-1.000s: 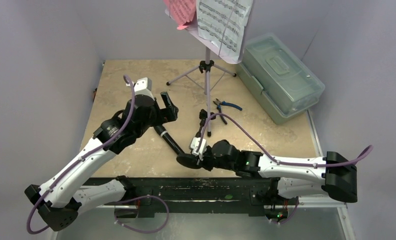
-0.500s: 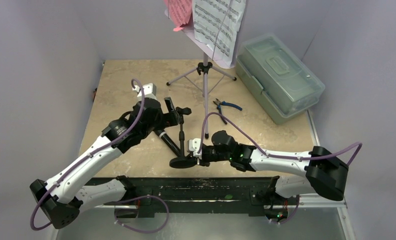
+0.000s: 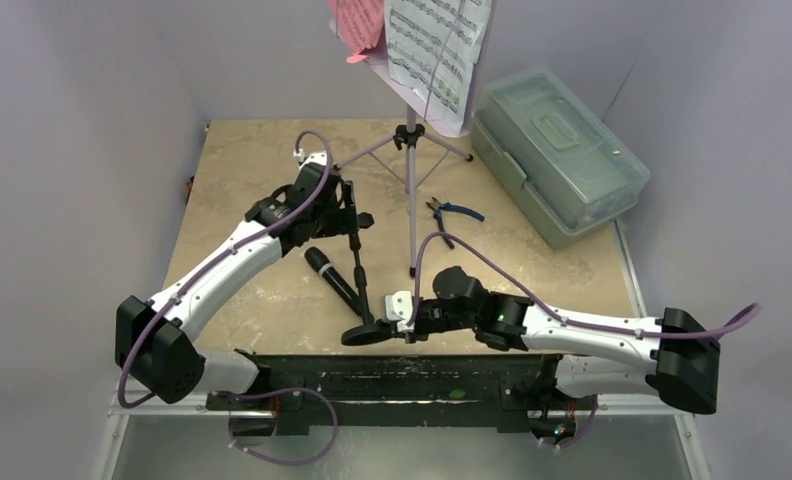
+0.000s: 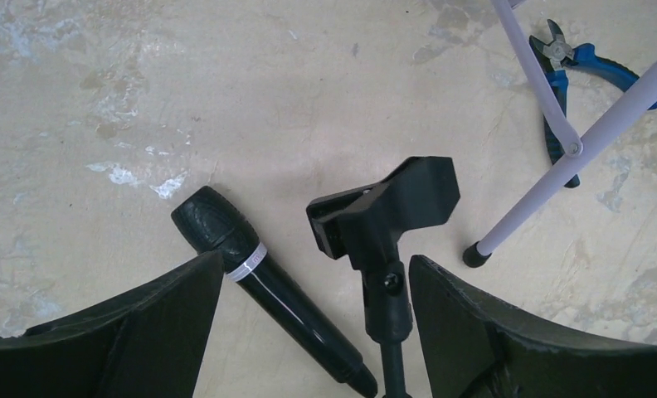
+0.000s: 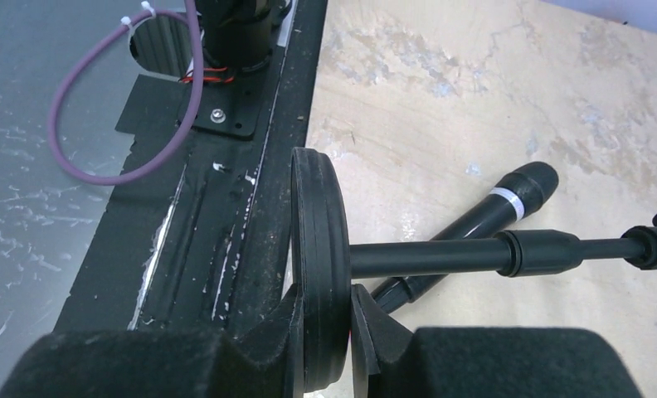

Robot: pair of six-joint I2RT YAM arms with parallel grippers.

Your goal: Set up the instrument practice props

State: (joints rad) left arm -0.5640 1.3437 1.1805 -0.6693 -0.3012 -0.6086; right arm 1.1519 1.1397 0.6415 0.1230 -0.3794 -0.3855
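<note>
Top external view: the right gripper pinched the base of the mic stand, holding it tipped over in the air near the front edge of the table. The left gripper gaped empty around its clip. The clip needed grasping next.

We find no words, numbers or brand marks that we can read. The white music sheet on the stand carries printed staves of notes, too small for us to make out any title or lettering. The pink sheet beside it shows us no legible print.
</note>
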